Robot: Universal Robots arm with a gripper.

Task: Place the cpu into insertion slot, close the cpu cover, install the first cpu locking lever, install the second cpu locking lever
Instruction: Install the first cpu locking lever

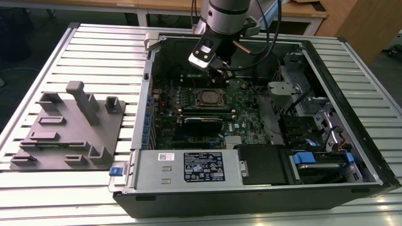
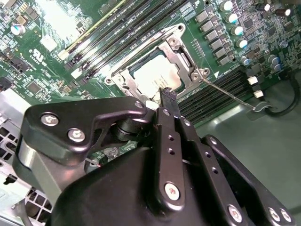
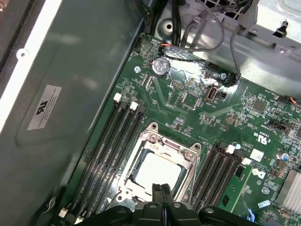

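With memory slots [image 3: 110,150] flanking it on both sides, the cpu [image 3: 157,172] is lying flat, metal top up, in the insertion slot [image 3: 123,190], framed by the cpu cover [image 3: 190,155], while the gripper [image 3: 162,189], jaws clenched on nothing, is hovering over its edge.

Bright, even light from above fills the exterior view. The table [image 1: 94,52] slats shine pale, with the strongest glare at 6 o'clock from the case [image 1: 251,202], whose inside is shaded and darkest toward 12 o'clock. In the second wrist view the cpu [image 2: 155,75] and a patch of board [image 2: 51,21] burn out white, while the black gripper [image 2: 167,94] carries soft highlights.
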